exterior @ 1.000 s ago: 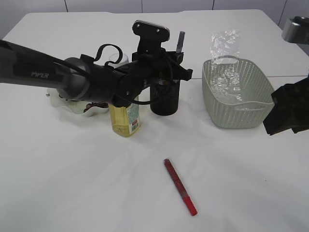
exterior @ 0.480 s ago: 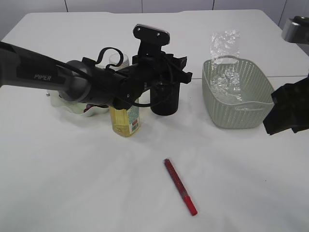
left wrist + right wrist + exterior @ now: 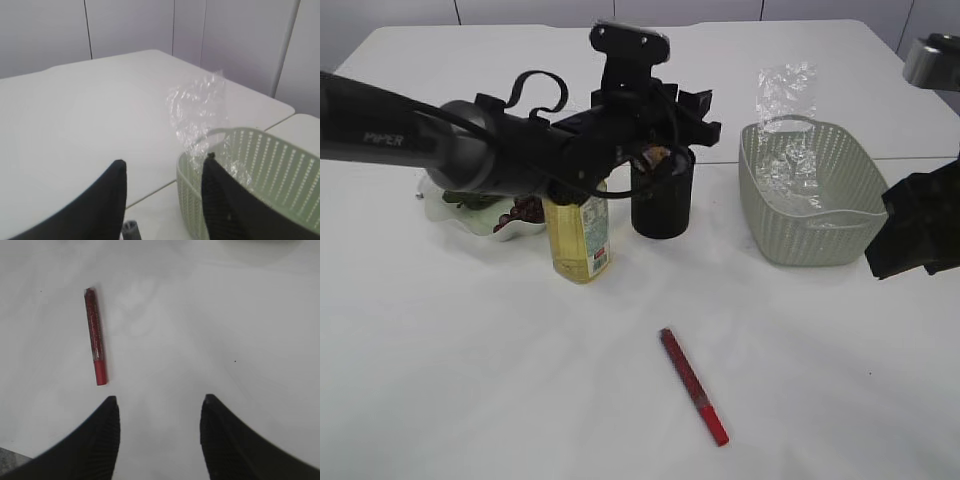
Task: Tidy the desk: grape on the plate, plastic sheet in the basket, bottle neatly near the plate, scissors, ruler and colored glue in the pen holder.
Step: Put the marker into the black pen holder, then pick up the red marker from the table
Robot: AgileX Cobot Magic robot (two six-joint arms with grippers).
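Desk (image 3: 470, 380): white, seen at a slant.

- Plate (image 3: 460, 212), far left, partly behind the left arm; grapes (image 3: 520, 210) on it.
- Bottle (image 3: 578, 235) of yellow liquid, upright, just right of the plate, touching or nearly so.
- Left gripper (image 3: 695, 110), above the black pen holder (image 3: 662, 200); fingers (image 3: 112, 200) apart, nothing between them. Small grey tip (image 3: 131, 231) visible below in the wrist view; identity unclear.
- Colored glue (image 3: 693, 386), red stick, flat on the bare table, front centre, well apart from the holder.
- Basket (image 3: 812, 190), pale green, right of the holder; plastic sheet (image 3: 786, 95) standing in its far end, rising above the rim.
- Right gripper (image 3: 159, 437), far right, over bare table beside the basket; fingers apart, empty.
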